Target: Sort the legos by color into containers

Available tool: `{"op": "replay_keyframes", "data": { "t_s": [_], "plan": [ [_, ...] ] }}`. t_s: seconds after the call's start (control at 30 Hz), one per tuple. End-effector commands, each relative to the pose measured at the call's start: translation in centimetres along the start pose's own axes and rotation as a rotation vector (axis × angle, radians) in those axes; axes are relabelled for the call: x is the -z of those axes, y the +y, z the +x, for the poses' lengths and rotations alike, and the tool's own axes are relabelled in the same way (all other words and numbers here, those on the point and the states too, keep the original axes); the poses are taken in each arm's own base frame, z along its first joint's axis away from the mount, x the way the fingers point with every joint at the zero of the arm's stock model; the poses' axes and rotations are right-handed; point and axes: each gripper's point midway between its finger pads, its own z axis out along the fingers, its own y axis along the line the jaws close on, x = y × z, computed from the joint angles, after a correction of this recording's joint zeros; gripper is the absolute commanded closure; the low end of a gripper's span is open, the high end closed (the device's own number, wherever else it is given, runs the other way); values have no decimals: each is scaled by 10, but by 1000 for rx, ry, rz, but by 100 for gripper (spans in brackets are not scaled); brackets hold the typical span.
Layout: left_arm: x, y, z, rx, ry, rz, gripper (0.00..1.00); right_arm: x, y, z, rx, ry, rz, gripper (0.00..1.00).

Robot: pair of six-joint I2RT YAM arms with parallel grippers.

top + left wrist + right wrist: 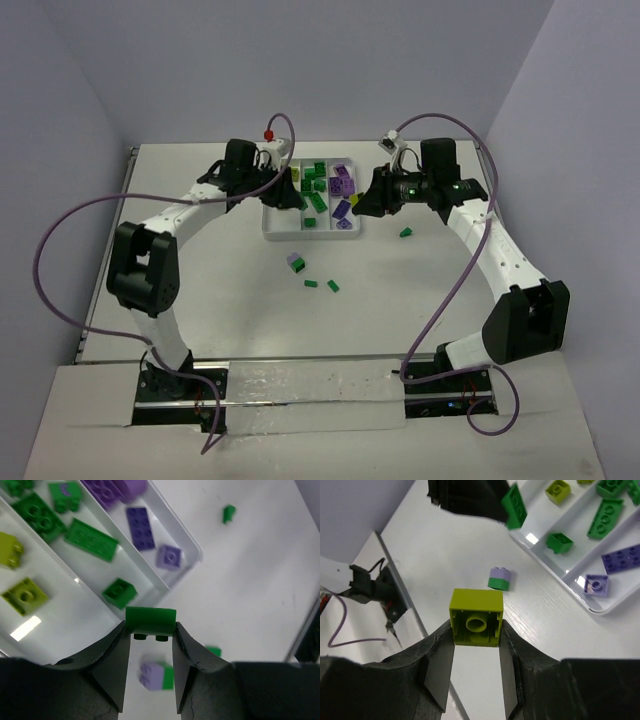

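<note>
Inspection of the sorting station, as found.

1. Tray. A white tray point(310, 237) lies toward 12 o'clock on the table point(200, 300). Two dividers split it into three long compartments running from 12 to 6.
2. Contents, left wrist view. The 9 o'clock compartment holds yellow-green bricks point(25, 596). The middle compartment holds green bricks point(91, 540). The 3 o'clock compartment holds a dark purple plate point(141, 527) and a lilac brick point(169, 557).
3. Left gripper point(292, 195). In the top view it hangs over the tray's 9 o'clock side. Its jaws are drawn in narrow and clamp a green piece point(150, 616) by its two ends, with two studs showing beneath it. The piece is clear of the surface, and the items below it are blurred.
4. Right gripper point(362, 202). It is over the tray's 3 o'clock rim. Its jaws are narrow and pinch a square yellow-green brick point(476, 615) between the fingertips. The brick's hollow underside faces the wrist camera, and the brick is off the table.
5. Loose items on the table:
   - A lilac-on-green stack point(296, 262) stands near the tray's 6 o'clock rim, apart from it.
   - Two small green pieces point(311, 283) and point(333, 286) lie further toward 6 o'clock, close together but not touching.
   - A single green bit point(406, 232) lies at 4 o'clock from the tray, below the right arm's forearm.
6. Both grippers are well above the surface; which of them is higher cannot be judged.
</note>
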Motion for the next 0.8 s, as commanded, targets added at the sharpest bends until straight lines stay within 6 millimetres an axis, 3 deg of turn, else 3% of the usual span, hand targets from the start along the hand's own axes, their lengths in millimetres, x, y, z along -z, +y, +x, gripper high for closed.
{"op": "replay_keyframes", "data": {
  "t_s": [0.0,0.23,0.37,0.47,0.53,0.67,0.77],
  "plan": [
    [-31,29,-30,6,-56,-114,93,5,-9,-8,46,-39,82,100],
    [-70,46,-39,2,-60,-122,83,0,-18,-3,30,-26,100,100],
    [-82,51,-39,9,-50,-129,67,0,-22,-4,29,-24,118,100],
    [-83,53,-43,11,-45,-139,47,-1,-27,-5,34,-24,154,100],
    [-80,54,-48,11,-46,-150,37,-3,-28,-6,48,-21,177,100],
    [-50,49,-78,-11,-96,-179,3,-13,-31,-11,123,-8,247,100],
    [-11,47,-96,-25,-129,-193,1,-21,-31,-19,150,-5,278,100]
  ]
}}
